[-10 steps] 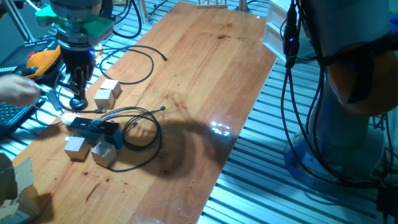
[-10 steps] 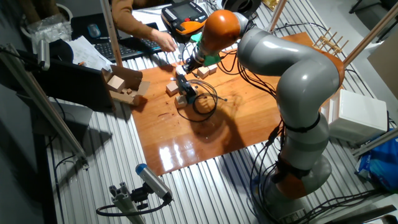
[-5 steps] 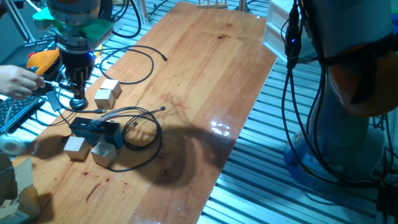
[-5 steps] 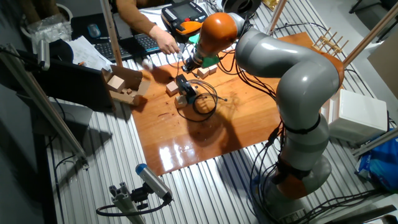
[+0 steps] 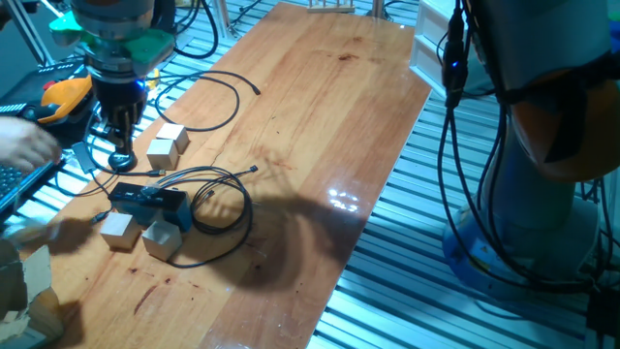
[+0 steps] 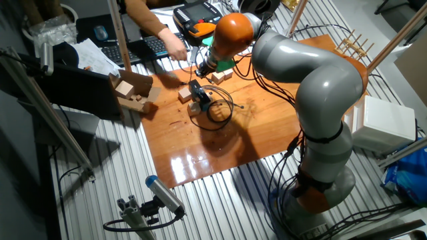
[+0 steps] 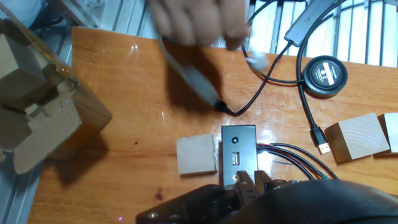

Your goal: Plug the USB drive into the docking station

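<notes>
One dock [image 7: 238, 157], a flat dark box, lies on the worktop [image 5: 320, 126] between pale cubes [image 7: 197, 154], thin black cables [image 5: 221, 208] trailing from it. It looks light and stiff, so a push into its port could slide it; the cubes beside it may brace it. A USB drive would be small, rigid and best pinched by its body, plug end left free. Whether the end effector [image 7: 249, 182] carries one cannot be told: in the hand view only the fingertips show at the lower edge, close together well above the dock. A blurred human hand [image 7: 199, 25] crosses the top of that view, hiding the cable there.
</notes>
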Tool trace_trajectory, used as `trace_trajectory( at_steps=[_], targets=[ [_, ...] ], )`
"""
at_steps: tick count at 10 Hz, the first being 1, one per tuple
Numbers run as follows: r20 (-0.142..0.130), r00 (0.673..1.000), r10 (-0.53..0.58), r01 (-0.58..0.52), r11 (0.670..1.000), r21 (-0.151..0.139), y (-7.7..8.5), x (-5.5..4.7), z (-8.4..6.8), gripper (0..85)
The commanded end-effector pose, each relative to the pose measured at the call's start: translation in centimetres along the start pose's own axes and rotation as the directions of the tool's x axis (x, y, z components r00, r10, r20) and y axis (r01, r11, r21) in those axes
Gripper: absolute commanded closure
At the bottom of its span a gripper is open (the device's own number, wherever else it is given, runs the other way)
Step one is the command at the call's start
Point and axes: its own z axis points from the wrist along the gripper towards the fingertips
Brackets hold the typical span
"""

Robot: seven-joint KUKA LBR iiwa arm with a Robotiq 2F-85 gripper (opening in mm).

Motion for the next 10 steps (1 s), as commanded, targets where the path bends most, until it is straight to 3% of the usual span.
trace_trajectory(
  at_steps=[1,8,9,10],
  targets=[
    [-0.002,1.0,0.003,-0.003,1.0,-0.002,-0.01,0.0,0.01,68.0],
    [0.016,1.0,-0.02,0.02,1.0,0.01,0.41,0.2,0.13,68.0],
    [0.008,1.0,-0.014,0.014,1.0,0.017,0.14,0.14,-0.23,51.0],
    [0.016,1.0,-0.017,0.016,0.999,0.052,-0.09,0.0,-0.44,51.0]
  ],
)
